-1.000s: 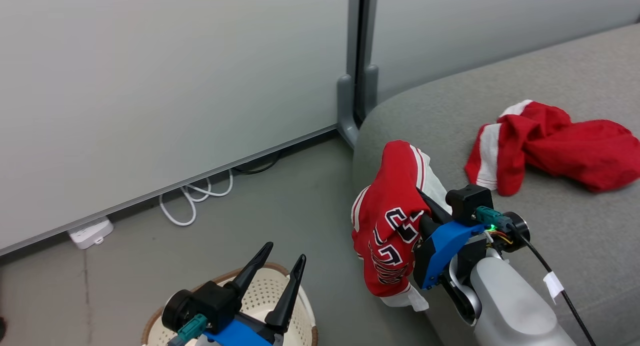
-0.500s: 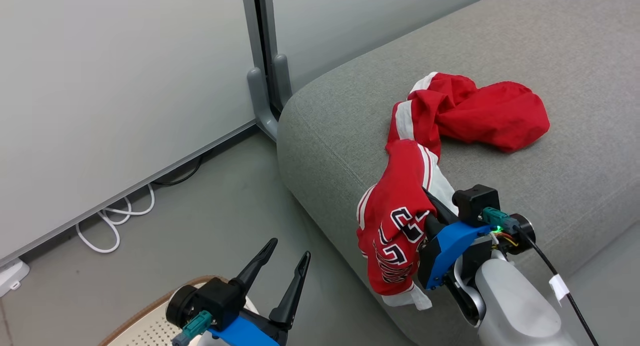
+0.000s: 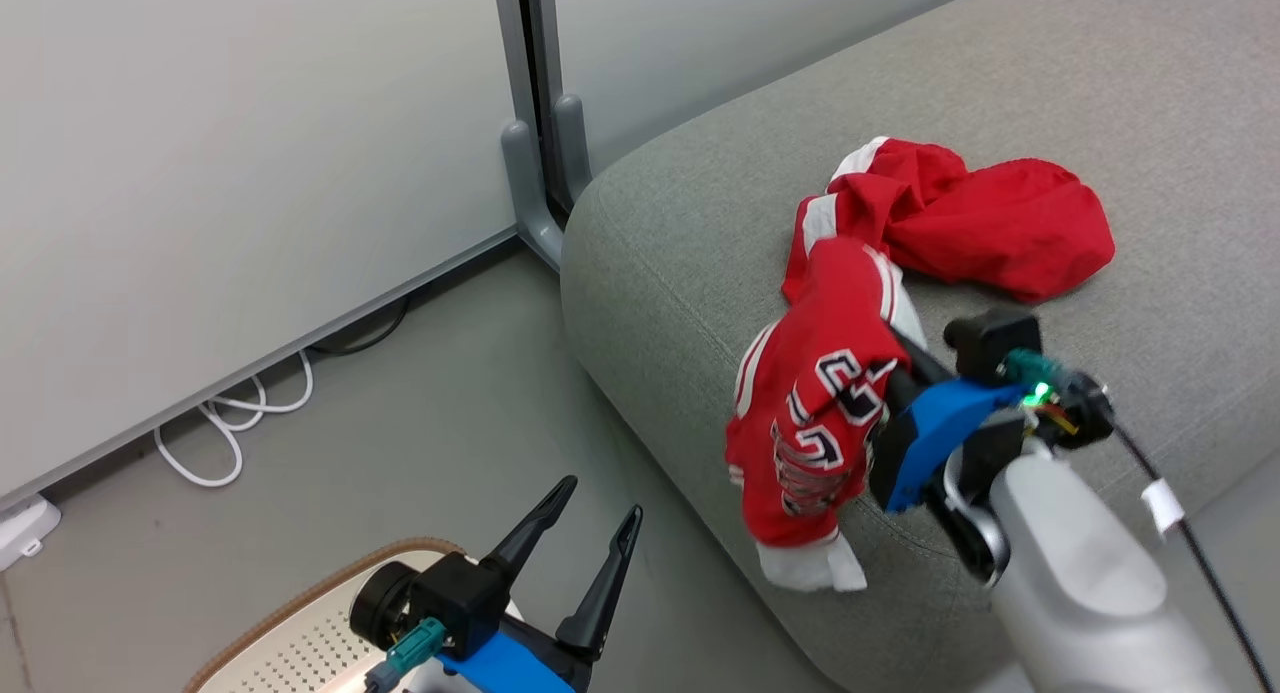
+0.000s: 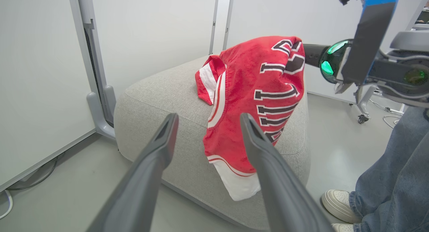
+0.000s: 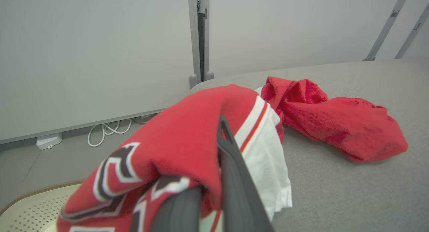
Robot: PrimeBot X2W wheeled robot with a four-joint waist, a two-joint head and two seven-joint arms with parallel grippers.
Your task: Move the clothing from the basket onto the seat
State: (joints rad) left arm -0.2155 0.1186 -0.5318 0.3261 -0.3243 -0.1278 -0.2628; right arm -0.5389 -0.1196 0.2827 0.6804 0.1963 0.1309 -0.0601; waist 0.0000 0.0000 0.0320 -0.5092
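A red jersey (image 3: 815, 413) with black-and-white lettering hangs draped over my right gripper (image 5: 214, 148), which is shut on it above the near edge of the grey seat (image 3: 680, 273). Its white hem dangles down past the cushion's side. In the left wrist view the jersey (image 4: 254, 101) hangs in front of the seat (image 4: 167, 98). Plain red shorts (image 3: 990, 223) lie crumpled on the seat just beyond the jersey. My left gripper (image 3: 600, 500) stands open and holds nothing, over the cream perforated basket (image 3: 290, 643) at the lower left.
A grey partition post (image 3: 535, 123) stands on the floor beside the seat's corner. White cables (image 3: 240, 423) and a power strip (image 3: 25, 528) lie along the wall. A person's jeans leg (image 4: 395, 178) and white shoe (image 4: 338, 200) are beside the seat.
The camera swung right over the first half second. Since then my right gripper has carried the jersey further over the seat, toward the shorts. The left gripper stays open.
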